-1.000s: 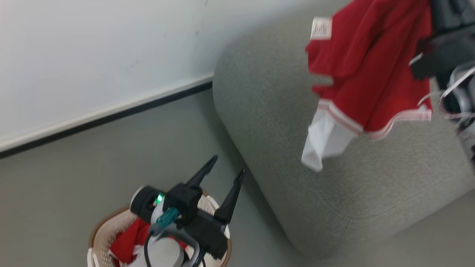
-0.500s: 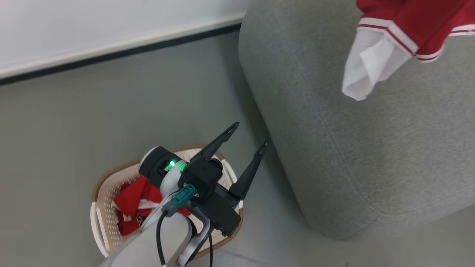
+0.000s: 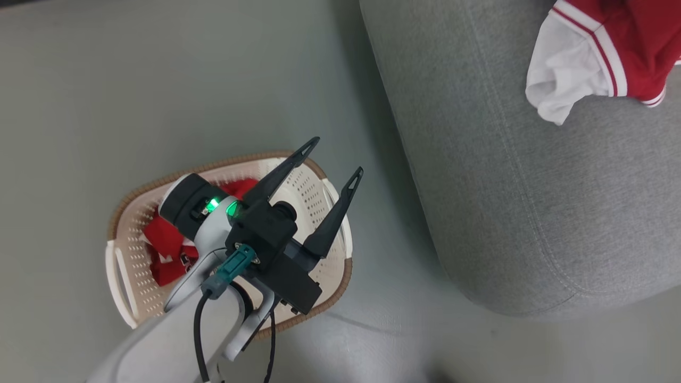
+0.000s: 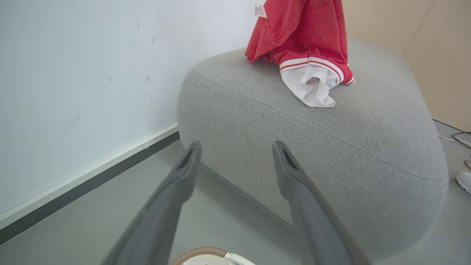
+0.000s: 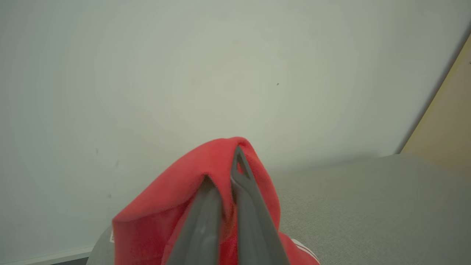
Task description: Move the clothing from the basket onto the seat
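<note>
Grey floor (image 3: pixel 133 80) meets a white wall (image 4: pixel 73 73). The right gripper (image 5: pixel 222 165) is clenched on red clothing (image 5: pixel 154 217), whose white end rests on the seat (image 3: pixel 505 202), back from its rounded edge. The left gripper (image 3: pixel 339 155) hangs spread and empty above the basket (image 3: pixel 122 276), which holds more.

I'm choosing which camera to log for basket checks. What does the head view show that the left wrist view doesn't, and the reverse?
Head view: red clothing lying inside the basket, and the left gripper body with its green light.
Left wrist view: the white wall with its dark baseboard, a white tag on the hanging garment, and a white shoe at the right edge.
Both: the grey seat, that garment's white panel reaching it, the basket's brown rim, and the left jaws open.
</note>
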You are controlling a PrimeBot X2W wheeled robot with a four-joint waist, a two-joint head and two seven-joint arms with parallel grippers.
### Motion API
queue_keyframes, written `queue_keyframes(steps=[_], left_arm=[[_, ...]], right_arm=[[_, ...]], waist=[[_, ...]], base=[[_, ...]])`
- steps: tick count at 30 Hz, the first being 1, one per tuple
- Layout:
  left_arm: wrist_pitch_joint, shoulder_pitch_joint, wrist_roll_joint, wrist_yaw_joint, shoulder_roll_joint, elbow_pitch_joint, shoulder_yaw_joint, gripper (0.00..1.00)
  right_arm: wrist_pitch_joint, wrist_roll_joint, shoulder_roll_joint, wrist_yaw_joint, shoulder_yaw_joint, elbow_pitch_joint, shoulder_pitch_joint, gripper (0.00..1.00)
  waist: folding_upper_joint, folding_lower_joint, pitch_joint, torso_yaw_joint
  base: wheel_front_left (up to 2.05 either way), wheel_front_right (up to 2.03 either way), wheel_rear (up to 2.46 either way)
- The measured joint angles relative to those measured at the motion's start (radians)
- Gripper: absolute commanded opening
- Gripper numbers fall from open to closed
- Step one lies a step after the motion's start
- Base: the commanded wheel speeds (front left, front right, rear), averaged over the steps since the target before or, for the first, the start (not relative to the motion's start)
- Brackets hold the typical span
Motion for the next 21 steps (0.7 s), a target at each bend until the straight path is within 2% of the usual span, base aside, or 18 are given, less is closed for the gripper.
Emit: queue_keyframes(steps=[9,15,17,18,19,21], left_arm=[[0.019,-0.036,0.035,0.0,0.034,-0.022,0.003,1.0],[0.023,-0.036,0.035,0.001,0.049,-0.021,0.011,1.0],[0.023,-0.035,0.035,0.001,0.051,-0.017,0.013,1.0],[0.023,-0.034,0.035,0.002,0.051,-0.013,0.014,1.0],[0.022,-0.034,0.035,0.004,0.052,-0.009,0.015,1.0],[0.017,-0.031,0.035,0.008,0.052,-0.001,0.019,1.0]], right_arm=[[-0.042,0.02,0.091,-0.004,0.007,0.12,0.093,0.0],[-0.061,0.019,0.129,0.003,0.024,0.159,0.107,0.02],[-0.062,0.01,0.129,0.006,0.033,0.172,0.107,0.39],[-0.065,0.01,0.131,0.006,0.036,0.176,0.108,0.49],[-0.069,0.008,0.133,0.014,0.039,0.179,0.108,1.0],[-0.07,-0.003,0.135,0.02,0.047,0.181,0.11,1.0]], waist=[[0.0,0.0,0.112,-0.028],[-0.0001,-0.0003,0.135,-0.054],[-0.0001,-0.0002,0.133,-0.059],[-0.0001,-0.0002,0.13,-0.06],[-0.0001,-0.0002,0.127,-0.062],[-0.0002,-0.0003,0.119,-0.065]], base=[[0.0,0.0,0.0],[0.0,0.0,0.0],[0.0,0.0,0.0],[0.0,0.0,0.0],[0.0,0.0,0.0],[0.0,0.0,0.0]])
